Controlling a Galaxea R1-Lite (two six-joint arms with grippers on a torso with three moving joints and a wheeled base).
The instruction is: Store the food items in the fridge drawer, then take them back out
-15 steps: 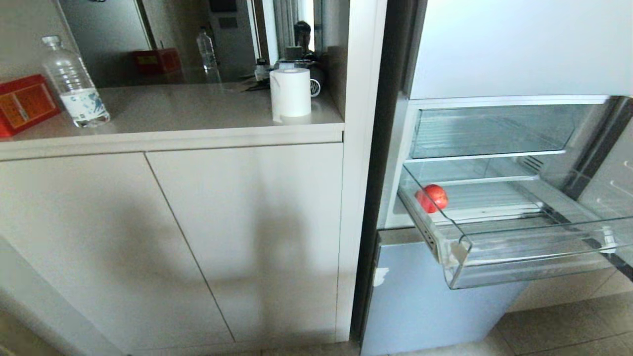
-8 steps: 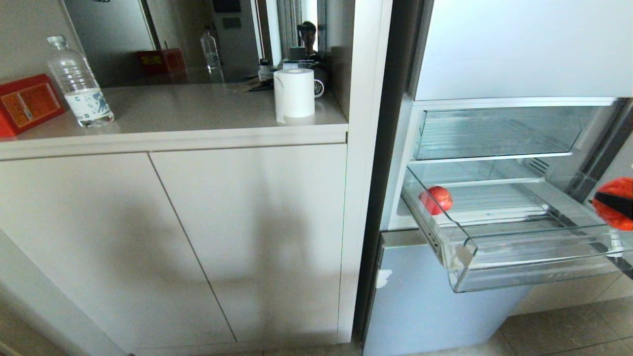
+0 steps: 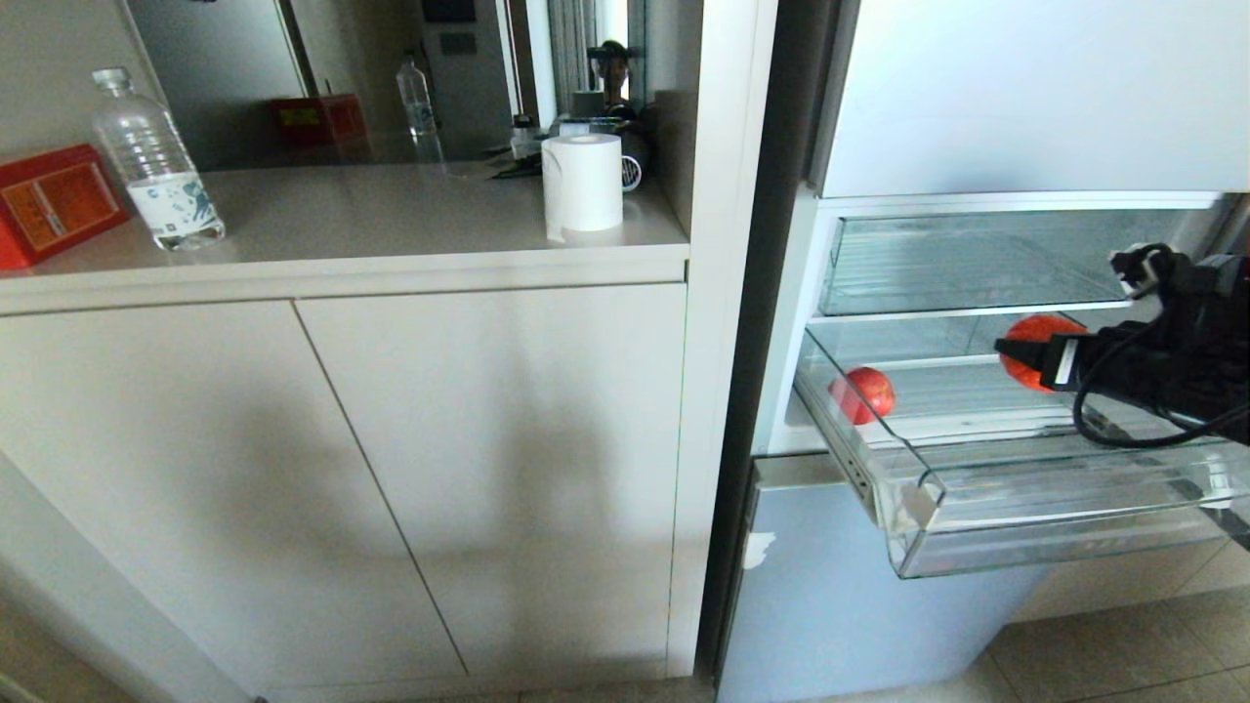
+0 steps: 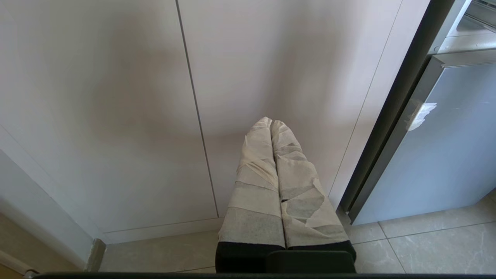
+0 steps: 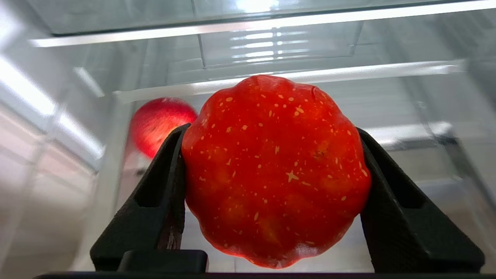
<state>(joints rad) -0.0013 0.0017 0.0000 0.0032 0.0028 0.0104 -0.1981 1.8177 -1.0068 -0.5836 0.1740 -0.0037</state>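
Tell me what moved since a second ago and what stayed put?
The right gripper came in from the right, its fingers clamped on a lumpy red-orange fruit, and now holds it over the open fridge drawer. The apple stays in the drawer's back left corner. The left gripper hangs shut by the cabinet doors.

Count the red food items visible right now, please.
2: an apple lying in the fridge drawer; a ribbed red fruit gripped by the right end effector above it.

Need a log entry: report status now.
Right tool shut on ribbed red fruit, above fridge drawer. Left tool shut, parked. Apple in drawer. Nothing in the way.
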